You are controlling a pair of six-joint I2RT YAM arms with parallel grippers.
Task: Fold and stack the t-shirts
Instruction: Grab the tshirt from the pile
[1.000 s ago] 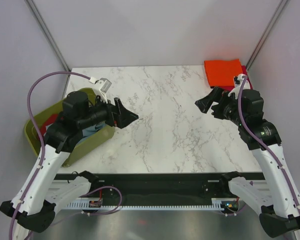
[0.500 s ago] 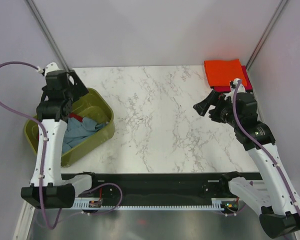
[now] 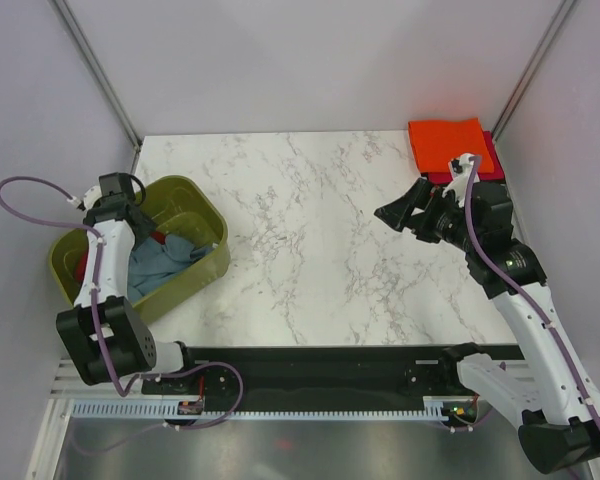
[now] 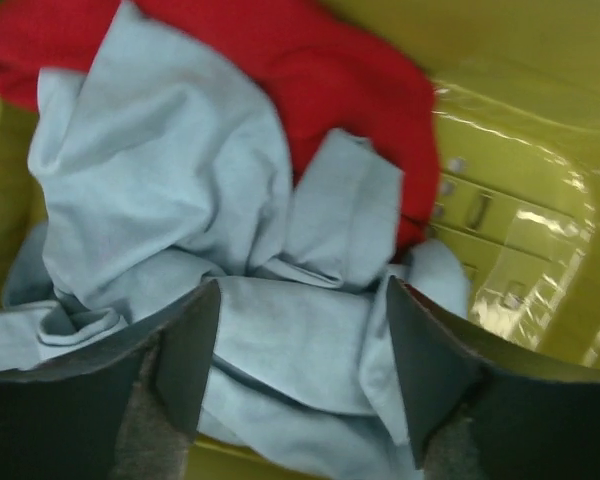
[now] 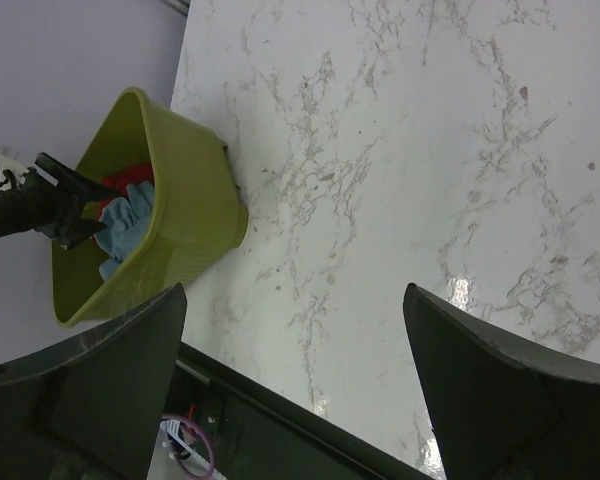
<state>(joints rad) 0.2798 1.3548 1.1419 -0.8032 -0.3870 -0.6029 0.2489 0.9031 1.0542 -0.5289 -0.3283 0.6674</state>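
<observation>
A crumpled slate blue-grey t-shirt (image 3: 165, 262) lies in the olive-green tub (image 3: 205, 268) on top of a red t-shirt (image 3: 158, 238). My left gripper (image 3: 140, 215) is open inside the tub. In the left wrist view its fingers (image 4: 190, 350) stand on either side of a fold of the blue-grey shirt (image 4: 180, 200), with the red shirt (image 4: 330, 70) behind. A folded bright orange t-shirt (image 3: 448, 142) lies at the far right corner on a magenta-red one (image 3: 492, 150). My right gripper (image 3: 392, 212) is open and empty above the table's right side.
The tub's inner wall (image 4: 520, 200) is well off to the right of my left gripper. The right wrist view shows the tub (image 5: 180, 215) at the table's left edge, bare marble (image 5: 400, 150), and the black front rail (image 5: 270, 410).
My left arm has swung from over the table back to the left and down into the tub, onto the blue-grey shirt. My right gripper has shifted slightly left.
</observation>
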